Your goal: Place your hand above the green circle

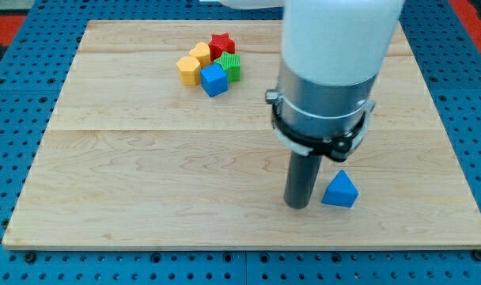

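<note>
Green, the circle block (232, 68) is seen near the top of the wooden board (145, 174), wedged among the blue cube (213, 80), red star (221, 44) and two yellow blocks (193, 65). My tip (297, 206), holding nothing, is planted near right beside the blue triangle (340, 191); the target lies far-left of it.

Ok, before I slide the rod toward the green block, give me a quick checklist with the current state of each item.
1. My tip in view: ok, it rests on the board near the view's bottom, just left of the blue triangle.
2. Green block located: ok, in the cluster at the view's top left; its shape cannot be told, partly hidden.
3. Tip above the green block: not ok, it is far off.
4. Space around the target: not ok, the blue cube, red star and yellow blocks crowd it.
5. Tip touching the blue triangle: no.
</note>
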Controlling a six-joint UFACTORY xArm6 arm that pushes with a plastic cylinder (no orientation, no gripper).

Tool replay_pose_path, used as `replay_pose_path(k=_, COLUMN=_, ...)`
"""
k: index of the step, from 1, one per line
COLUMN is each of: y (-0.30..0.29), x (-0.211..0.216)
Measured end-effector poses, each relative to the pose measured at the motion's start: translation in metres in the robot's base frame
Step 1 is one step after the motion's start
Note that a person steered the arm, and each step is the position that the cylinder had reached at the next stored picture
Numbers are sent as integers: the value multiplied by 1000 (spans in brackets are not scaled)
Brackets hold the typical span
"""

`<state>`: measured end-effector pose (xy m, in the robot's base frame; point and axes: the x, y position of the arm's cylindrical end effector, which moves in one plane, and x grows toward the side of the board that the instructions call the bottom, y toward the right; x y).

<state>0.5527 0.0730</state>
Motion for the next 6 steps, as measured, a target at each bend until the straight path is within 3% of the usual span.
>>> replay_pose_path(k=1, y=33, x=-26)
replay_pose_path(k=2, y=-4, x=-11)
replay_pose_path(k=3, y=-79, x=-15)
replay_pose_path(k=4, y=-99, x=-65)
replay_pose_path(k=5, y=-89, x=-152)
replay_pose_path(k=6, y=-83, x=-179)
